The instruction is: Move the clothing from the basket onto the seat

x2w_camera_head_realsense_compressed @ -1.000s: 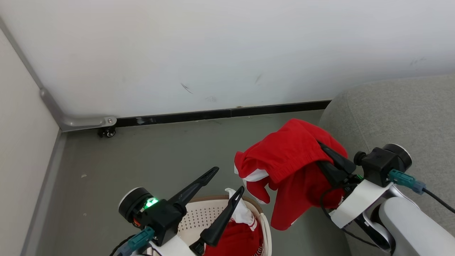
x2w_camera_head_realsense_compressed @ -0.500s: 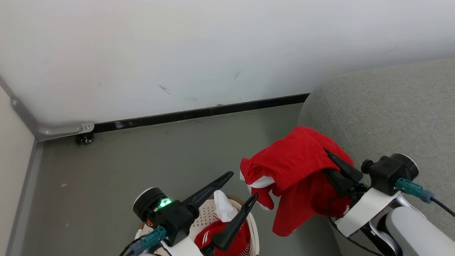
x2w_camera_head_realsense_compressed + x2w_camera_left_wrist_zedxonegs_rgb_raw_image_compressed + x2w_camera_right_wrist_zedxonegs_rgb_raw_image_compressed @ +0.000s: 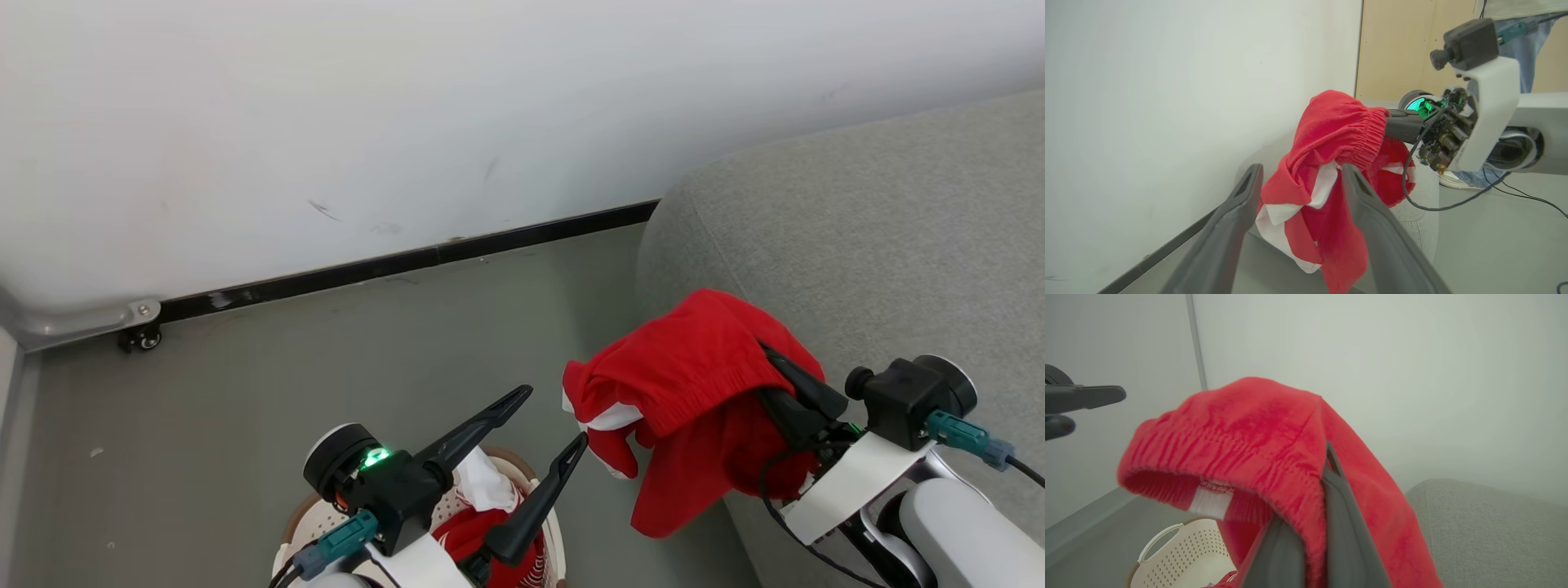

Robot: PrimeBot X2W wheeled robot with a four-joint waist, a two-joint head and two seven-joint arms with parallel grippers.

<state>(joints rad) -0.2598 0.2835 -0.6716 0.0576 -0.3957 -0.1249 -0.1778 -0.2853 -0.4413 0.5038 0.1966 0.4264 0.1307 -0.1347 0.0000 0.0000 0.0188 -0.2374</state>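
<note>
Red shorts (image 3: 694,384) with an elastic waistband and white panels hang in the air from the right gripper (image 3: 796,392). Its two dark fingers are pressed together with the waistband pinched between them. The fabric drapes over one finger, so we cannot see its tip, but the other finger's tip is in view outside the cloth. The shorts dangle above the grey floor (image 3: 326,367), right at the rounded edge of the grey fabric seat (image 3: 882,245). From the head view we cannot tell whether the cloth brushes the upholstery, but none of it lies on top of the seat.

To the left we find the left gripper (image 3: 553,416), fingers spread wide with nothing between them, hovering just above the cream basket (image 3: 1180,549). Its nearer fingertip is close to the shorts without touching them.

Inside the basket we make out more clothing (image 3: 469,531), red with a white piece sticking up, partly hidden behind the left gripper. The basket stands on the floor near the seat, below and to the left of the hanging shorts.

Behind it all a white wall (image 3: 408,122) meets the floor along a black skirting strip (image 3: 392,263). In the left wrist view we also notice a person's blue trouser leg (image 3: 1537,53) and pale shoe (image 3: 1451,181) beyond the right arm.
</note>
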